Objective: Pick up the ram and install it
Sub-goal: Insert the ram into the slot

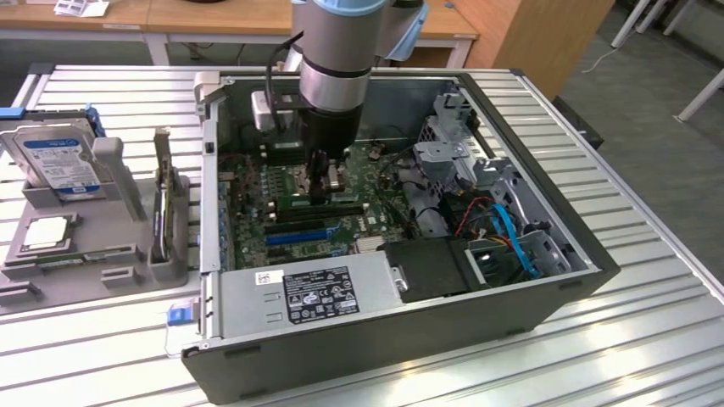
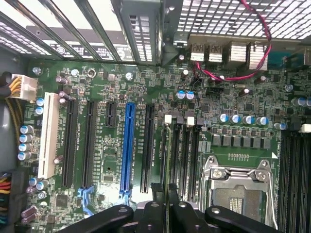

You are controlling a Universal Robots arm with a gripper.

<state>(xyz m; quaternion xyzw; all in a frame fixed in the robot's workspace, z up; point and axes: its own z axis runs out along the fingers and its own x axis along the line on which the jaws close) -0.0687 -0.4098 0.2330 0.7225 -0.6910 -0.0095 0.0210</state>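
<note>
My gripper [image 1: 320,188] reaches down into the open computer case [image 1: 565,280], over the motherboard [image 1: 254,191]. A long thin green ram [image 1: 339,202] lies crosswise right under its fingers, just above the black memory slots [image 1: 305,214], and the fingers look shut on it. In the wrist view the gripper [image 2: 165,196] has its two black fingers [image 2: 156,194] close together, with only a thin dark edge between them. That edge lines up with the memory slots [image 2: 182,150] beside the CPU socket [image 2: 238,189]. I cannot tell whether the ram touches a slot.
The grey power supply [image 1: 305,292] fills the case's near side; blue cables [image 1: 509,237] and drive cages are at the exterior view's right. Outside the case, at the exterior view's left, a grey fixture [image 1: 114,254] holds a hard drive [image 1: 54,161], a CPU [image 1: 46,231] and an upright board [image 1: 169,212].
</note>
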